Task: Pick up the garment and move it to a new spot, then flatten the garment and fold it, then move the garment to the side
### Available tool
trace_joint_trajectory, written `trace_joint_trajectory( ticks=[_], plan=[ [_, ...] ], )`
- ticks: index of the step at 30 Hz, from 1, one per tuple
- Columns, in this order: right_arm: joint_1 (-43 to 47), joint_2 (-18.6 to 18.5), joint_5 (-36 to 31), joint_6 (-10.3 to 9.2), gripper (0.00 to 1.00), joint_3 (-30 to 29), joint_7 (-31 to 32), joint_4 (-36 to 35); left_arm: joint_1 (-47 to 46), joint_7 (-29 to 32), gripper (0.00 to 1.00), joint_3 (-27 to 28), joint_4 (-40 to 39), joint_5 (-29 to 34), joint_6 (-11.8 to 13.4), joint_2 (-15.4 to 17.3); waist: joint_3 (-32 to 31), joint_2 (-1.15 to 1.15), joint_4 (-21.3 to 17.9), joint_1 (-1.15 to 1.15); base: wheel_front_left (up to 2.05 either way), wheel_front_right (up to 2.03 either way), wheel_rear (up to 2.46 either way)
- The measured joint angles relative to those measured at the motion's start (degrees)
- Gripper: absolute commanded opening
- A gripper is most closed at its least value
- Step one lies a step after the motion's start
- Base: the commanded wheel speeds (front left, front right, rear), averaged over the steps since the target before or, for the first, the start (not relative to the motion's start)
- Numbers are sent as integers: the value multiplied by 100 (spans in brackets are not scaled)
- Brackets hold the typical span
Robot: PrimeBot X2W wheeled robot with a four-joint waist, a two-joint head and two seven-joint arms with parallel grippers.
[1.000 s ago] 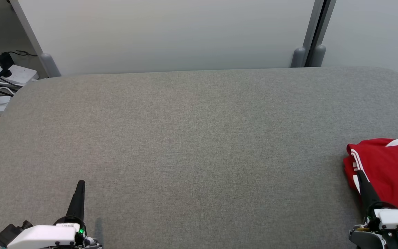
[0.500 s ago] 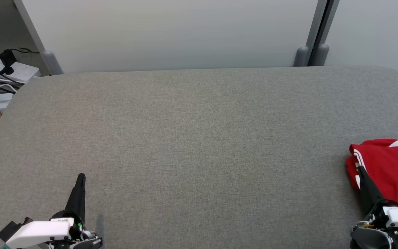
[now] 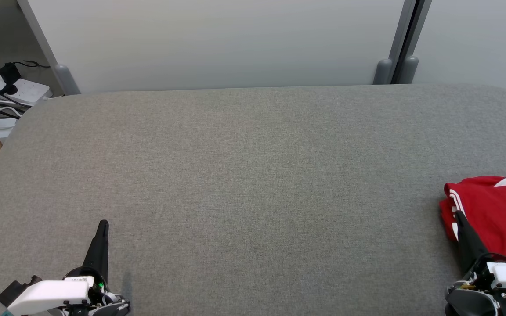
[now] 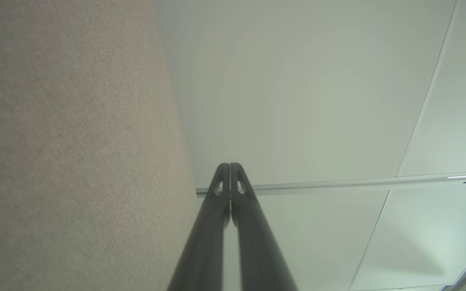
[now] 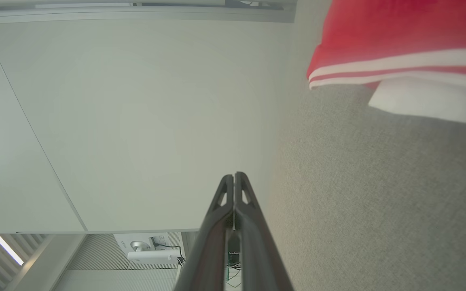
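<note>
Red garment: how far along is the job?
Looks done: the red white-striped cloth garment lies in a compact fold at the right edge of the grey fabric table. In hand: nothing; left pincer and right pincer are shut and empty. Left: apparently nothing, though the garment runs partly out of frame.

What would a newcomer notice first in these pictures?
The red garment with white stripes stands out first, lying at the right edge of the wide grey fabric table. Next come the two dark hands near the bottom of the head view: the right hand, shut, by the garment's striped edge, and the left hand, shut, over the table at the lower left.
</note>
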Motion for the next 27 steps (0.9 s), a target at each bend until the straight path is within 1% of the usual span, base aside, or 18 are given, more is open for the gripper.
trace_joint_trajectory(
  ticks=[27],
  plan=[
    [6, -1, 0, 0, 0, -1, 0, -1, 0, 0, 0, 0, 0, 0, 1, 0, 0, 0, 0, 0, 0, 0, 0]
  ],
)
